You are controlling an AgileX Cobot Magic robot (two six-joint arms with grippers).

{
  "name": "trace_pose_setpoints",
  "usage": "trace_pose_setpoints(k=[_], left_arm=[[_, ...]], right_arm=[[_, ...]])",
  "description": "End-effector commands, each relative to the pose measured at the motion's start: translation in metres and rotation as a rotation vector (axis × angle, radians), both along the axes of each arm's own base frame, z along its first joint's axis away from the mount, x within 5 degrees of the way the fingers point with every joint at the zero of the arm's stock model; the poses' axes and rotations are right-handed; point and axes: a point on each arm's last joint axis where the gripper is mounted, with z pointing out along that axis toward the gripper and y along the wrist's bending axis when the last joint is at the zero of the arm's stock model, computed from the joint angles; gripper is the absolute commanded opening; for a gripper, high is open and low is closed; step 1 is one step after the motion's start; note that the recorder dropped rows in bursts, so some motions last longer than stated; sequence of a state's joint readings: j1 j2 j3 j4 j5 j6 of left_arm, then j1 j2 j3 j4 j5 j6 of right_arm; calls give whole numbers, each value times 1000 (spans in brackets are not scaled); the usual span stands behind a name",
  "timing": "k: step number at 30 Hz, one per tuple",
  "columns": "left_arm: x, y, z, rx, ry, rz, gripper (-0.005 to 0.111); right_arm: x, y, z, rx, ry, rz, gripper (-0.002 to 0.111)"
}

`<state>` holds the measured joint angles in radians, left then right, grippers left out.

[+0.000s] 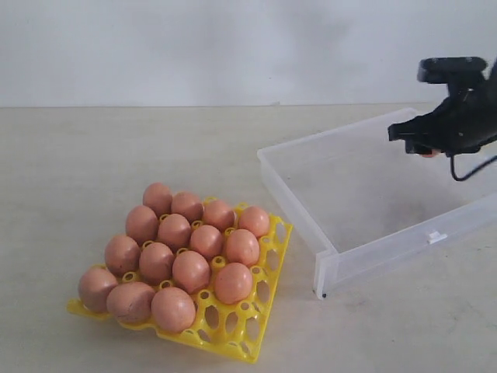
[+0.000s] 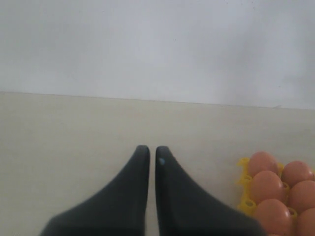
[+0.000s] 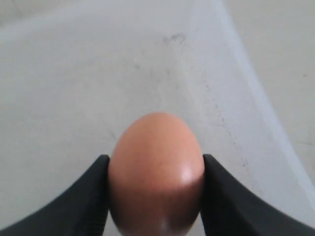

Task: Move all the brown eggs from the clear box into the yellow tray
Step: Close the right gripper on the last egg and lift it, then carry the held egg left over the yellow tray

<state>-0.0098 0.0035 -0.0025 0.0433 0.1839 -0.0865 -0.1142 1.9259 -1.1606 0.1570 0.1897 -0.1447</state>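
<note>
Right gripper (image 1: pixel 428 150): jaws clamped on one brown egg, one jaw on each side of it (right wrist view shows both in contact with the shell).
Held egg (image 3: pixel 156 182): orange-brown, smooth, gripped across its width; its rounded end projects past the jaw tips.
Held egg, location: over the interior of the clear box (image 1: pixel 326 260), toward the box's far right part in the exterior view; only a small orange patch shows below the gripper there.
Clear box: translucent, low-walled, resting on the table (image 1: pixel 93 155) to the right of the yellow tray; a small latch tab sits on its near wall.
Yellow tray (image 1: pixel 260 311): on the table, near the box's closest corner but apart from it.
Brown eggs (image 1: pixel 191 271): seated in the tray cups in close rows, neighbours touching or nearly so.
Left gripper (image 2: pixel 152 153): jaws together with only a thin slit between them, holding nothing, high above bare table, well away from the tray.
</note>
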Motion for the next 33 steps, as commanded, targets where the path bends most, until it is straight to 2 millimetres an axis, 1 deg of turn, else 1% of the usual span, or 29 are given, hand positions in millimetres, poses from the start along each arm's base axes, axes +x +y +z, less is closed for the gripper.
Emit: trace_pose_setpoints(k=[1, 3, 5, 6, 8, 9, 11, 12, 14, 16, 18, 20, 23, 27, 33], left_arm=[[0, 0, 0, 0, -5, 5, 4], [0, 0, 0, 0, -5, 5, 4], [0, 0, 0, 0, -5, 5, 4], [0, 0, 0, 0, -5, 5, 4], [0, 0, 0, 0, -5, 5, 4], [0, 0, 0, 0, -5, 5, 4], [0, 0, 0, 0, -5, 5, 4], [0, 0, 0, 0, -5, 5, 4], [0, 0, 0, 0, -5, 5, 4], [0, 0, 0, 0, -5, 5, 4], [0, 0, 0, 0, -5, 5, 4], [0, 0, 0, 0, -5, 5, 4], [0, 0, 0, 0, -5, 5, 4], [0, 0, 0, 0, -5, 5, 4], [0, 0, 0, 0, -5, 5, 4]], right_arm=[[-109, 19, 17, 5, -445, -145, 0], [-141, 31, 20, 62, -585, -121, 0], [-158, 40, 24, 207, -660, -116, 0], [-163, 45, 29, 324, -703, -104, 0], [-162, 57, 37, 471, -756, -15, 0], [-159, 65, 42, 583, -777, 39, 0], [-154, 76, 55, 746, -826, 137, 0], [-150, 83, 64, 834, -842, 230, 0], [-142, 94, 71, 926, -783, 347, 0], [-136, 104, 76, 943, -720, 473, 0], [-131, 111, 81, 921, -674, 594, 0], [-129, 115, 84, 913, -633, 663, 0], [-134, 120, 79, 917, -543, 726, 0], [-143, 125, 71, 858, -450, 843, 0], [-149, 127, 64, 807, -380, 933, 0]])
